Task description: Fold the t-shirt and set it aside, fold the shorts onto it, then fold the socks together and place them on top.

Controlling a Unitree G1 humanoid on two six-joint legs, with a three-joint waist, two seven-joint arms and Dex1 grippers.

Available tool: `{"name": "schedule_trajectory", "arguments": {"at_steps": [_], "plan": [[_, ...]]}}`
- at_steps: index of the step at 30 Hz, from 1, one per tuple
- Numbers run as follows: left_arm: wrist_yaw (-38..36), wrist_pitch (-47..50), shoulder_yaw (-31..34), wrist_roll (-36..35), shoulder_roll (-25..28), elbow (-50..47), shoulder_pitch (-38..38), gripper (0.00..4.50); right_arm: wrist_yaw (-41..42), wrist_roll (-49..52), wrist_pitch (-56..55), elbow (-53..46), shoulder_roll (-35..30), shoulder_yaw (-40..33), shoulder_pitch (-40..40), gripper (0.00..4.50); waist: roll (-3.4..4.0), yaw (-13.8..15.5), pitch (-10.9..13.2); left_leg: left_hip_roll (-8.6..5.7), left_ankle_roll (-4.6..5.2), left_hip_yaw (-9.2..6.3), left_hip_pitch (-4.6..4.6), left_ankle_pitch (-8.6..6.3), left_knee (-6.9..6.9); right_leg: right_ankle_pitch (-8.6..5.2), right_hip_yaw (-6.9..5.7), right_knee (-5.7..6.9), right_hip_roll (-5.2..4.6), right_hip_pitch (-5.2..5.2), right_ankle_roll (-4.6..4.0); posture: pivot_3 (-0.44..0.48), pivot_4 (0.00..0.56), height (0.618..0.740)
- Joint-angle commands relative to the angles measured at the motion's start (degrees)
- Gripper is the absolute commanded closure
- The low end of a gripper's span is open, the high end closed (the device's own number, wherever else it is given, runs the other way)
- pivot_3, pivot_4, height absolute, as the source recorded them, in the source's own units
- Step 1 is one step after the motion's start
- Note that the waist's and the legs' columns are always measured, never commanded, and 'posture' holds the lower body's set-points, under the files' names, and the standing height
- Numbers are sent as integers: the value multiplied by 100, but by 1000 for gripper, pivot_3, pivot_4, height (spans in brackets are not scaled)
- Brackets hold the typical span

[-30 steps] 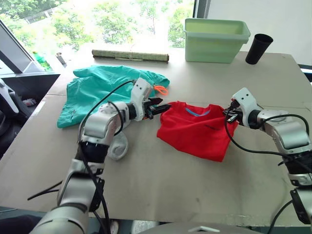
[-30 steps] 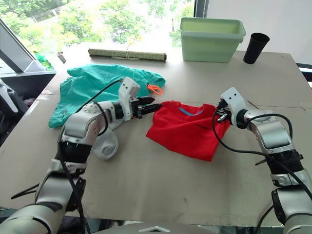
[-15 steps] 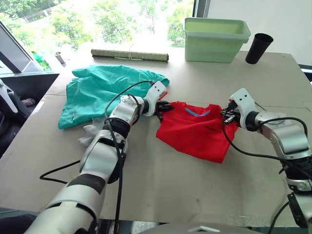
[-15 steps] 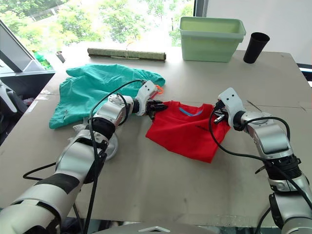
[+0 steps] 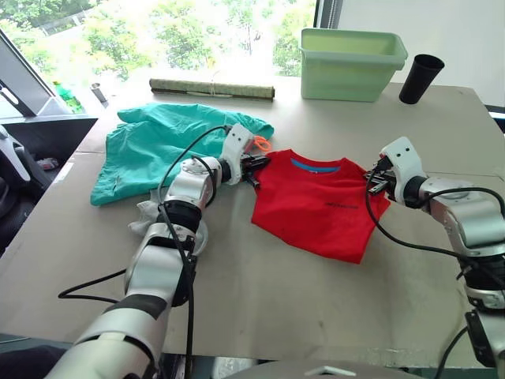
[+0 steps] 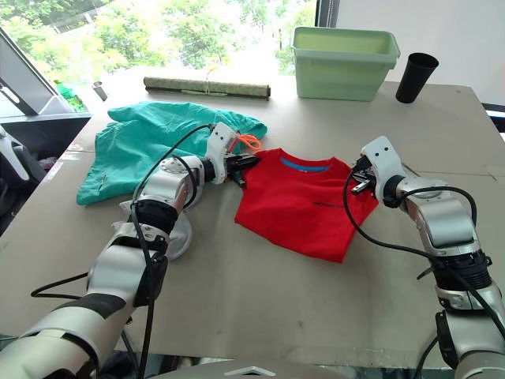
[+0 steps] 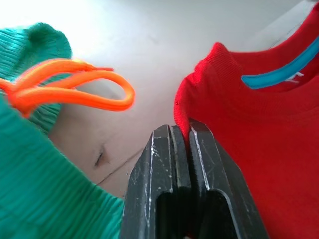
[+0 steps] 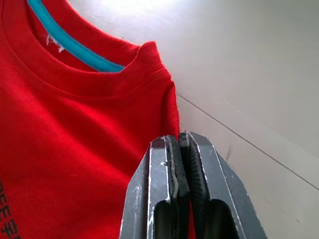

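Left wrist view: left hand (image 7: 180, 130) clamped on the shoulder edge of the bright red short-sleeved fabric t-shirt (image 5: 325, 204), orange drawstring (image 7: 75, 92) just beside. Right wrist view: right hand (image 8: 178, 142) clamped on the other shoulder edge. Head views add the rest: shirt flat, blue-lined collar away from the robot; teal-green fabric shorts (image 5: 162, 144) to its left; light grey socks (image 5: 150, 215) near the left arm. Brown desk (image 5: 276, 292); green plastic bin (image 5: 350, 63), black cup (image 5: 419, 78), window behind.

Left hand (image 7: 180, 130) pinches the t-shirt (image 7: 259, 129) edge beside the shorts' (image 7: 35, 164) drawstring (image 7: 70, 92)
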Motion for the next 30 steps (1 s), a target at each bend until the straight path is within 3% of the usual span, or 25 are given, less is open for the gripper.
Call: {"name": "schedule_trajectory", "arguments": {"at_steps": [1,4,5,7,9,12,16,19,22,26,28,30], "plan": [[-265,600,373,-493,193,-1051,313,3543,119,-76,-391,-405,-214,-132,148,3658,0,-8,0,1,0,1,0,0,-1,0,1,1,1,-2,0,0,150,740],[-715,1655,725,-1393,395,-2468,841,2118,208,221,-516,-1134,-199,-497,514,2216,0,-24,1,11,-3,0,0,0,-4,0,0,3,6,-3,-1,0,150,740],[-855,2190,840,-1821,490,-3132,1088,1775,277,475,-508,-1518,-118,-702,706,2208,0,-28,2,13,-3,0,0,1,-5,0,1,3,7,-4,0,0,150,740],[-977,3054,962,-2502,655,-4207,1509,1775,289,903,-345,-2133,64,-1028,1020,2208,0,-22,2,16,-6,-3,11,-1,-15,-1,2,0,9,0,-1,0,150,740],[-629,3520,1002,-2802,567,-4914,1848,1775,159,927,-433,-2587,196,-977,1388,2208,2,-1,-1,17,-13,-6,6,4,-15,-1,0,0,9,-1,-1,0,150,740],[61,3304,571,-2438,240,-5580,2602,1775,-764,463,-802,-2836,1062,-401,1948,2208,0,13,-7,15,-13,-20,20,3,-8,-2,-5,-6,7,23,0,0,150,740],[1202,2591,130,-1429,-97,-5495,3373,1775,-1879,-327,-1455,-2402,1971,122,2589,2208,0,10,-4,9,-26,-19,16,5,-2,-8,0,1,1,18,13,0,150,740],[1556,2295,132,-1143,-126,-5438,3881,1775,-2316,-867,-1805,-2030,2196,461,3139,2208,1,9,-11,11,-34,-19,19,3,-1,1,2,6,0,18,0,0,150,740],[1786,2310,323,-1110,-45,-5430,4278,1775,-2575,-1128,-1952,-1830,2232,476,3574,2208,8,-2,-47,12,-43,-19,24,-4,-6,1,3,4,-2,18,-3,0,150,740],[1631,2212,395,-1368,-26,-5661,4491,1775,-2252,-774,-2087,-2109,2169,244,3750,2208,22,1,-99,13,-47,-20,31,-6,-17,-1,2,0,-2,20,-3,0,150,740],[1409,2144,567,-1704,-44,-5847,4418,1740,-2043,-407,-1811,-2625,2123,-7,3687,1634,30,18,-105,13,-32,-22,33,-19,-18,-23,2,-4,-3,18,-8,0,150,740],[913,2344,887,-2432,76,-6171,4293,1221,-1913,287,-963,-3399,2120,-468,3559,721,34,12,-98,14,-26,-22,22,-23,-17,-21,2,-4,-4,13,-12,0,150,740]]}}
